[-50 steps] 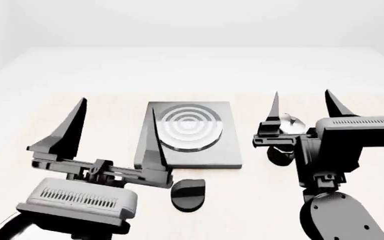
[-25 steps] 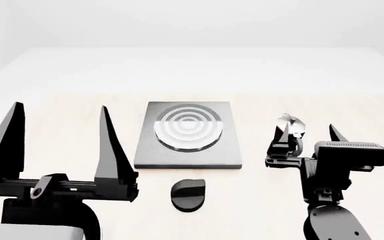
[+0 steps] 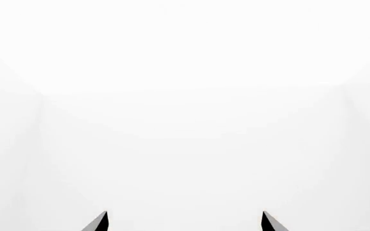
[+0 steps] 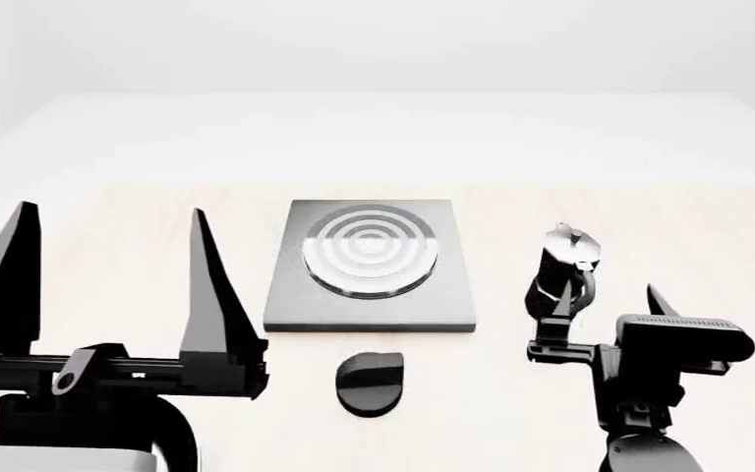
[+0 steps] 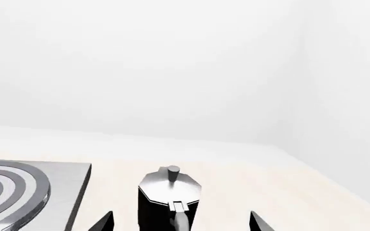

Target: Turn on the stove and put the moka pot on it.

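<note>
The stove (image 4: 446, 300) is a grey slab with a ringed burner (image 4: 371, 251) at the table's middle. Its black knob (image 4: 373, 379) lies just in front of it. The black moka pot (image 4: 564, 270) with a silver lid stands upright to the right of the stove. My right gripper (image 4: 608, 292) is open, just in front of the pot and not touching it. In the right wrist view the pot (image 5: 169, 197) stands just beyond the open gripper (image 5: 181, 219), with the stove (image 5: 31, 192) beside it. My left gripper (image 4: 113, 208) is open and empty, left of the stove. The left wrist view shows only its fingertips (image 3: 102, 219).
The light wooden table (image 4: 692, 226) runs to white walls behind. The left wrist view shows only white background.
My right gripper has drawn back toward me and lower, from around the pot to in front of it. My left gripper swung left and upright, then held nearly still.
</note>
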Controlling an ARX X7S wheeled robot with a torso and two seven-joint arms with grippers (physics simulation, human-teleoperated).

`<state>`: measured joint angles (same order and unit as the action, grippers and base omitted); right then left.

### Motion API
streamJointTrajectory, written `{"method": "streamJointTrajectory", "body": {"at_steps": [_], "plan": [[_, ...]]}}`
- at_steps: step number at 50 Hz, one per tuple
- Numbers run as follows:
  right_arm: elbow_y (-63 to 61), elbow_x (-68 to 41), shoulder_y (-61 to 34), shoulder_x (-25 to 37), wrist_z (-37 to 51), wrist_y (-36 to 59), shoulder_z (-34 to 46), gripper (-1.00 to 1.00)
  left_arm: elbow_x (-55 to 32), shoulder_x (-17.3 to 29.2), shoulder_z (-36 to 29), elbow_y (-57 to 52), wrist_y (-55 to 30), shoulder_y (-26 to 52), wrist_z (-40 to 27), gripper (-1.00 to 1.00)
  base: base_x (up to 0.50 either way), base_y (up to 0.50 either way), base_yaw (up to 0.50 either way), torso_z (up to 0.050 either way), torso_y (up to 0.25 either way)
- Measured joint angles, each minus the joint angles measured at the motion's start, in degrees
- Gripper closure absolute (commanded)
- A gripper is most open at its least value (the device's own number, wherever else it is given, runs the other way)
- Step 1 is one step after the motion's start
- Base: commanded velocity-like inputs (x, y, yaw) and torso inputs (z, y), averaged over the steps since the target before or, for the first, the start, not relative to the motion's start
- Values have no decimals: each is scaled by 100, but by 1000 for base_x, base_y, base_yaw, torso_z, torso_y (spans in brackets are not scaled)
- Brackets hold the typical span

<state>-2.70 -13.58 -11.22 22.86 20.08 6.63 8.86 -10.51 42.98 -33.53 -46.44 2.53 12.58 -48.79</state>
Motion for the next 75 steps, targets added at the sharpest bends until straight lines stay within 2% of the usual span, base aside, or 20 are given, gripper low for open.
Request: {"method": "streamJointTrajectory", "body": {"at_steps": [23, 75], "plan": [[825, 43, -92, -122, -98, -364, 68, -100, 9, -41, -43, 15, -10, 3, 37, -100, 0, 0, 0, 0, 0], [2598, 120, -1248, -309, -336, -265, 297, -100, 6, -92, -93, 108, 40, -21, 115, -100, 0, 0, 0, 0, 0]]}}
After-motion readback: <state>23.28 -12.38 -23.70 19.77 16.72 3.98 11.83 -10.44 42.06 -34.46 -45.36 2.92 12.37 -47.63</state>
